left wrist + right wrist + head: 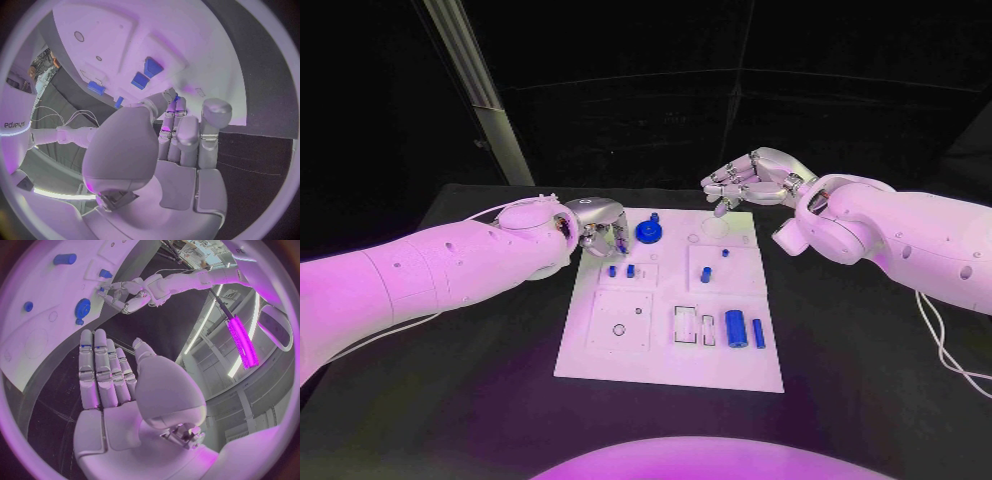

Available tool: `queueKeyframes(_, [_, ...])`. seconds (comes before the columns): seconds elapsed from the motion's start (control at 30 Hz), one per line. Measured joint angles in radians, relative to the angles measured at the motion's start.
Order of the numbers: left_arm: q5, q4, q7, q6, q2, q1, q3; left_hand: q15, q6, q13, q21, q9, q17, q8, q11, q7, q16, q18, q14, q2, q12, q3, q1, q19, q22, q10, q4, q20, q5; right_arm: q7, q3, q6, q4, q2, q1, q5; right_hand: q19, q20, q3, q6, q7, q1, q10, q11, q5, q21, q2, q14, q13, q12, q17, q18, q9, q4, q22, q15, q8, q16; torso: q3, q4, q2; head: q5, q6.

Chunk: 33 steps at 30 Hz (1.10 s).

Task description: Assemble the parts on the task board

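Your task board [669, 345] lies mid-frame on the black table [848, 350]. A blue gear [648, 232] stands near its upper edge; two small blue pegs [620, 270] sit left of centre, and a blue cylinder [736, 328] lies lower right with a thinner pin [759, 333] beside it, probably staged for insertion. Your left hand [596, 225] hovers at the board's upper left, fingers curled inward; whether it holds a part, you cannot tell. Your right hand [759, 180] waits above the upper right corner, fingers extended, holding nothing.
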Motion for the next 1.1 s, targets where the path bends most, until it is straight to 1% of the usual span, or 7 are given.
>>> queueKeyframes(0.3, [0.001,0.000,0.007,-0.006,0.002,0.000,0.000,-0.004,0.000,0.001,0.003,0.000,0.003,0.000,0.000,0.000,0.000,0.000,0.004,0.000,-0.005,0.002,0.000,0.000,0.001,0.000,-0.003,0.000,0.000,0.000,0.000,0.000,0.000,0.000,0.000,0.000,0.000,0.000,0.000,0.000,0.000,0.000,0.000,0.000,0.000,0.000,0.000,0.000,0.000,0.000,0.000,0.000,0.000,0.000,0.000,0.000,0.000,0.000,-0.0003,-0.0002,0.000,0.001,0.001])
queueKeyframes(0.4, [0.003,0.001,0.011,-0.011,0.001,0.000,0.000,-0.004,0.000,0.001,-0.012,0.000,-0.005,0.000,0.000,0.000,0.000,0.000,0.004,0.000,-0.015,0.007,0.000,0.000,-0.005,0.000,-0.007,0.000,0.000,0.000,0.000,0.000,0.000,0.000,0.000,0.000,0.004,-0.004,0.000,0.000,0.000,0.000,0.000,0.000,0.000,-0.004,0.000,0.000,0.000,0.000,-0.001,0.000,0.000,0.000,0.000,0.000,0.000,0.000,-0.0003,-0.0002,0.000,0.001,0.001])
queueKeyframes(0.67, [0.010,0.001,0.020,-0.023,0.001,0.000,-0.001,-0.003,0.000,0.000,-0.024,0.001,-0.022,-0.005,0.000,0.000,-0.008,0.000,0.003,0.000,-0.027,0.012,0.000,0.000,-0.013,0.000,-0.007,0.000,0.000,0.000,0.000,0.000,0.000,0.000,0.000,0.000,0.004,-0.004,0.000,0.000,0.000,0.000,0.000,0.000,0.000,-0.004,0.000,0.000,0.000,0.000,-0.001,0.000,0.000,0.000,0.000,0.000,0.000,0.000,-0.0003,-0.0002,0.000,0.000,0.001])
queueKeyframes(1.1, [0.022,0.004,0.029,-0.024,-0.001,0.001,0.000,-0.003,0.000,0.000,-0.024,0.000,-0.024,-0.004,0.000,0.000,-0.012,0.000,0.003,0.000,-0.028,0.012,0.000,0.000,-0.011,0.000,-0.007,0.000,0.000,0.000,0.000,0.000,0.000,0.000,0.000,0.000,0.004,-0.004,0.000,0.000,0.000,0.000,0.000,0.000,0.000,-0.004,0.000,0.000,0.000,0.000,-0.001,0.000,0.000,0.000,0.000,0.000,0.000,0.000,-0.0003,-0.0003,0.000,-0.001,0.002])
